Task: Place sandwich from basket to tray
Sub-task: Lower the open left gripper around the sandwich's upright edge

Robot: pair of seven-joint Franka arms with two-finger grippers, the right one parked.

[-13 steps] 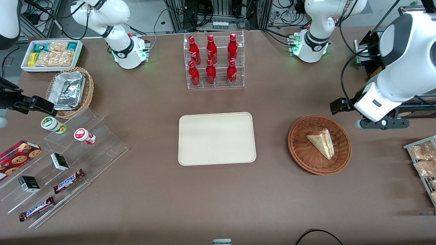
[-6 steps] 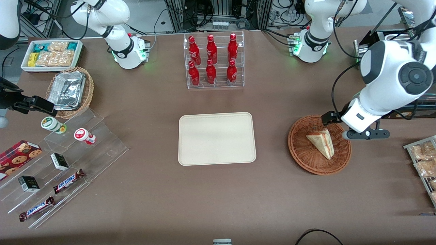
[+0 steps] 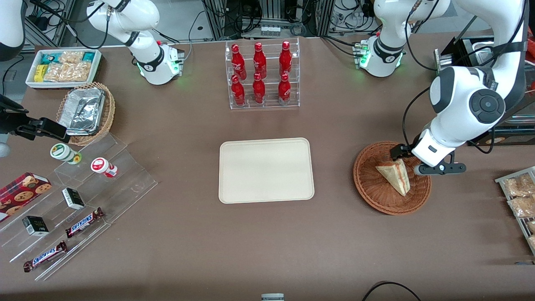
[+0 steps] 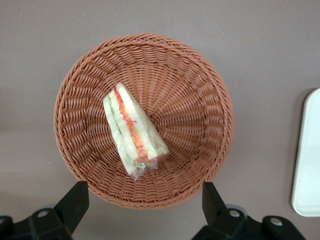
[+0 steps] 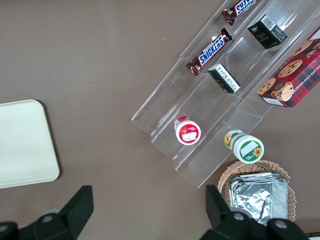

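Nothing is moved yet: the sandwich (image 3: 395, 176) lies in the basket (image 3: 368, 184), at three o'clock from the bare tray (image 3: 266, 170), while the spread hand (image 3: 404, 161) hovers above it, grasp and transfer still ahead.

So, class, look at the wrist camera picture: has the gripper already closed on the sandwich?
No: the gripper is open above the basket, its fingers spread apart and clear of the sandwich.

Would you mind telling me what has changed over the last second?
The left arm swung in, bringing its gripper over the basket, fingers open above the sandwich; nothing is gripped. Sandwich, basket and tray have not moved.
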